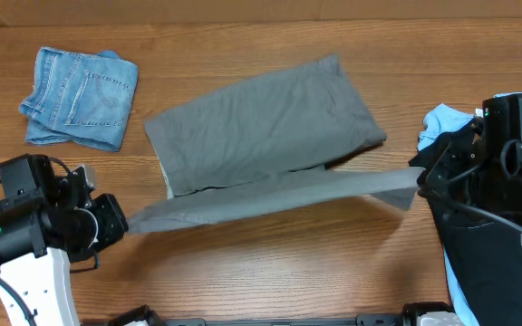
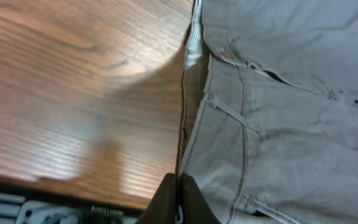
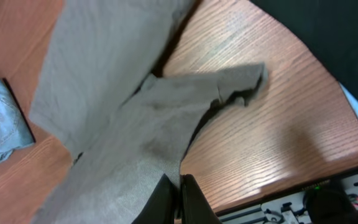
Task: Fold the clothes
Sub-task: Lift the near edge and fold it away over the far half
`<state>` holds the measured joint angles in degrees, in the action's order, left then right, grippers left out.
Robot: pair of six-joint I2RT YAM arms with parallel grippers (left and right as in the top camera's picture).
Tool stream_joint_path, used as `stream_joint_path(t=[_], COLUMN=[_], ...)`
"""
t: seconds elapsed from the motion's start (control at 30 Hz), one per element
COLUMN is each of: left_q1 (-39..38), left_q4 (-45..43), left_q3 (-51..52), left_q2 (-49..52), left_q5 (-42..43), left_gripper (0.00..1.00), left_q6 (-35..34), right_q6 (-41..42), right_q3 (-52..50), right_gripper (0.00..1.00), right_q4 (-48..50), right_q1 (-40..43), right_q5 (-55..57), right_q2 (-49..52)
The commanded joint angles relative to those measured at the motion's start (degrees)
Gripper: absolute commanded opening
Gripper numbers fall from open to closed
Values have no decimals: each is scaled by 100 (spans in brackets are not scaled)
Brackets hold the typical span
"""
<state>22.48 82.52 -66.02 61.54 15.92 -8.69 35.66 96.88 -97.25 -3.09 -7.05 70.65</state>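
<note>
Even bright overhead light, soft shadows beneath lifted cloth, pale glare across bench, wrist views slightly blurred.

Grey trousers, blue denim jeans, brown woodgrain tbl, lt-blue cloth, blk cloth.

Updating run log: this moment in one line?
left tool: shut on trousers | right tool: shut on trousers | near edge lifted | jeans: folded

Bare table lies open nearside of the grey trousers; folded jeans occupy the far-left corner.
</note>
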Motion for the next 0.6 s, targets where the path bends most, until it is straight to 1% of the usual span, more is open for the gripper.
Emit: stream_joint_path(t=[0.0,0.13,0.27,0.4,0.47,0.57], left_q1=[48,48,37,37,33,33], left_q4=[76,-111,-424,-857,-1073,-1373], left_q3=[-411,-452,-435,-330,-278,-264], left_q2=[-103,-74,59,354,697,1137], left_q5=[-752,-750,-691,-691,-713,-706], left_gripper=[4,6,6,6,5,5], left_q6=[-50,-52,-55,-55,-50,-50], right_q6=[-57,-166,-166,-166,-238,-433], right_q3=[236,236,216,208,208,208], right_gripper=[4,4,4,4,4,4], right_q4=[175,656,1235,1626,2052,2616], right_q1=[55,55,55,55,55,55], right_q5=[658,664,708,704,702,699], right_q2=[-42,155,560,1222,1770,2197])
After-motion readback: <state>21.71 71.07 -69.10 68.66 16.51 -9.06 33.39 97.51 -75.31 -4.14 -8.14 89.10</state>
